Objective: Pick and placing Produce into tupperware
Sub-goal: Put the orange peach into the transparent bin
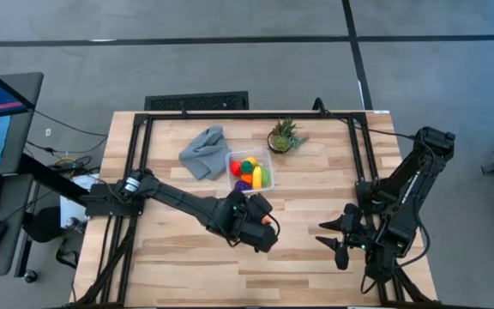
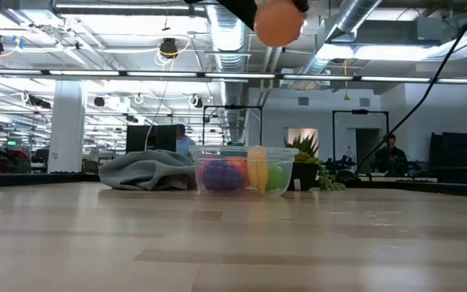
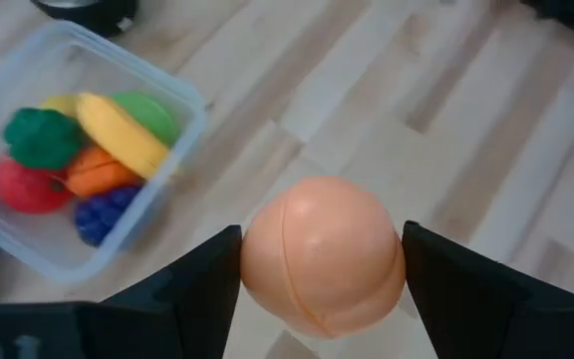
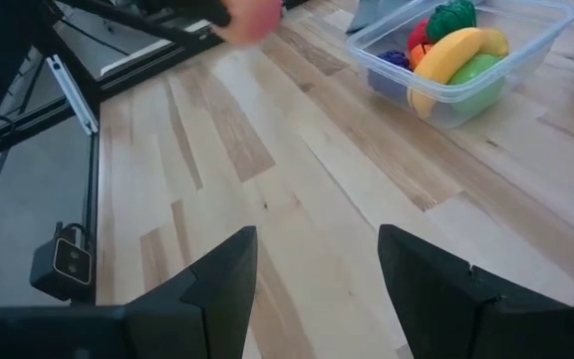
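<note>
A peach-coloured toy fruit [image 3: 322,254] hangs high above the table, with my left gripper [image 1: 262,225] shut on it, just on the near side of the tupperware [image 1: 232,160]. In the low view the peach [image 2: 280,23] shows at the top of the picture. The clear tupperware [image 3: 182,100] stands on the table and holds several produce pieces: a yellow banana [image 3: 118,135], plus red, green, orange and purple ones. My right gripper [image 1: 337,236] waits open at the table's right, with nothing between its fingers. My left gripper pinches the peach by two opposite sides [image 3: 252,259] between its two fingers [image 3: 202,289]. The fingers slant down toward the table. The peach is lifted clear of the table, with its seam facing the wrist camera.
A crumpled grey cloth [image 1: 202,150] lies left of the tupperware. A spiky green potted plant [image 1: 284,136] stands at its far right. Bare wood spreads across the near half of the table [image 1: 187,266]. A black frame [image 1: 140,172] runs along the table's edges.
</note>
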Robot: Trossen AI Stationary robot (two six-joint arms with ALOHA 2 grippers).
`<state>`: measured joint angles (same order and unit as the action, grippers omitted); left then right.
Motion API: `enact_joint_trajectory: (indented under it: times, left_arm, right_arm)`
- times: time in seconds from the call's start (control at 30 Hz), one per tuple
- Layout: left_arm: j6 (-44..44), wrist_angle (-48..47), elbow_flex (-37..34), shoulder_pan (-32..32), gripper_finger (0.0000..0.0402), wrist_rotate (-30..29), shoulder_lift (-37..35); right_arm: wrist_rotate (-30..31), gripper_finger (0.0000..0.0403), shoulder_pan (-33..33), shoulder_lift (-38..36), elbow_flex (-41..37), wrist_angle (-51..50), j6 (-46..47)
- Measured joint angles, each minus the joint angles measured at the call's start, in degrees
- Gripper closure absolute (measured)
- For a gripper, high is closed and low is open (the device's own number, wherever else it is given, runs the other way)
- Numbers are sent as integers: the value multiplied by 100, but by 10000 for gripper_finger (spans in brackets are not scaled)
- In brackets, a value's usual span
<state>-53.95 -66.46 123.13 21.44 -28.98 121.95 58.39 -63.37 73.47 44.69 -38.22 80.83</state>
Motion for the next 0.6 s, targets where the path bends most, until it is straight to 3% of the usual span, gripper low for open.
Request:
enact_joint_trajectory:
  times: [0.23, 0.6]
  left_arm:
    - [81, -587, -2, -243, 155, -172, 0]
    - [642, -615, -2, -729, 155, -301, 0]
  right_arm:
    - [-1, 168, 2, 0, 0, 9, 84]
    - [-2, 168, 2, 0, 0, 11, 143]
